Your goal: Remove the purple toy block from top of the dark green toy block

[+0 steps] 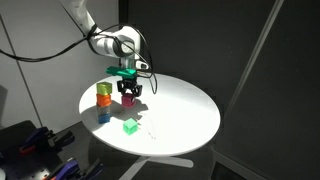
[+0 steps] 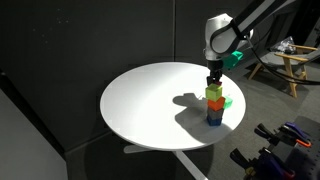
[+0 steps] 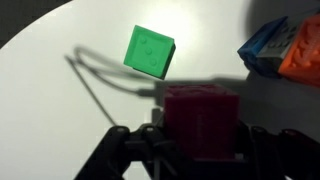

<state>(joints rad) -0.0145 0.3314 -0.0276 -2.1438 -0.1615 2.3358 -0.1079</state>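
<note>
Clamped in the black two-fingered claw: a small magenta, pinkish-purple plastic cube, the purple toy block, pinched on two opposite sides between dark fingers and filling the lower middle of the wrist view. Held apart from the small plain green plastic cube, the dark green toy block, and not touching it. In an exterior view, set behind the dark green toy block, on the arm's side of it. Hanging over the tabletop, not resting on it. Nothing on top of the dark green toy block, its upper face bare. Near the dark green toy block but clear of it, a three-high stack of toy cubes: a pale yellow-green cube on top, an orange cube beneath, a blue cube at the bottom on the surface. In the wrist view, only the blue and orange corners showing, off to one side of the dark green toy block. Under the dark green toy block, a round white table crossed by grey shadows of claw and stack. Above the dark green toy block, a white jointed robot arm trailing a black cable. Well away from the dark green toy block, past the table's rim: dark wall panels, a pale slanting pole and a wooden chair.
</note>
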